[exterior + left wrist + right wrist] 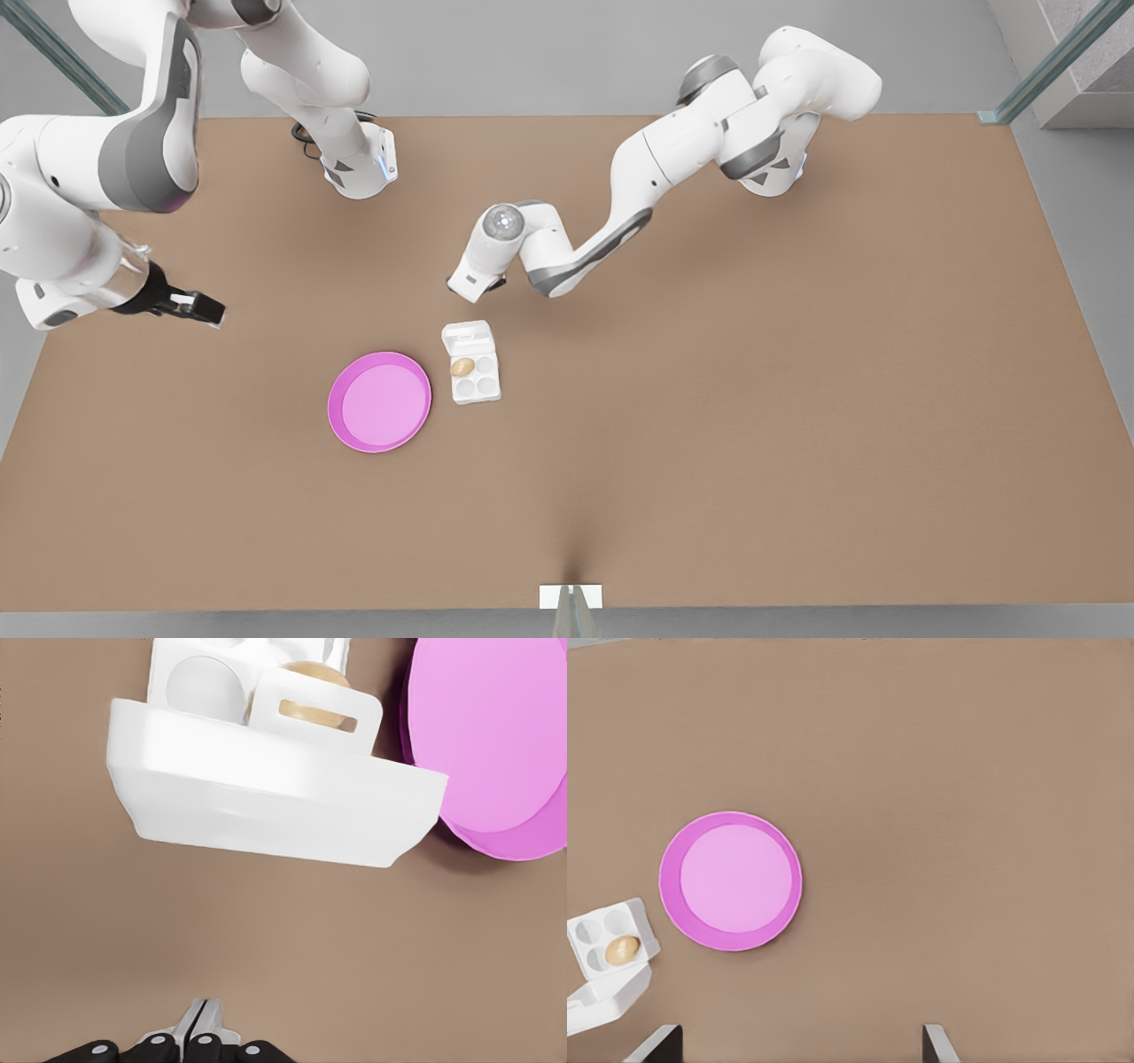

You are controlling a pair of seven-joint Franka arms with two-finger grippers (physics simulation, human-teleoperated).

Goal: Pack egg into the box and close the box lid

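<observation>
Near the table's centre the egg sits cupped in the box, box lid raised; the left gripper, fingers pinched together and empty, risks shoving the carton, while the right gripper waits spread wide, empty.

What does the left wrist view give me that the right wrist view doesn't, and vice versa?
Left wrist view: a close look at the outer face of the lid, raised off the cups, its slotted tab in front of the egg, and the left tool shut, short of the lid. Right wrist view: the whole pink plate, bare, all four cups of the egg carton, and the right tool open. Both: the egg in a cup, the lid not closed, the pink plate beside the egg carton.
</observation>
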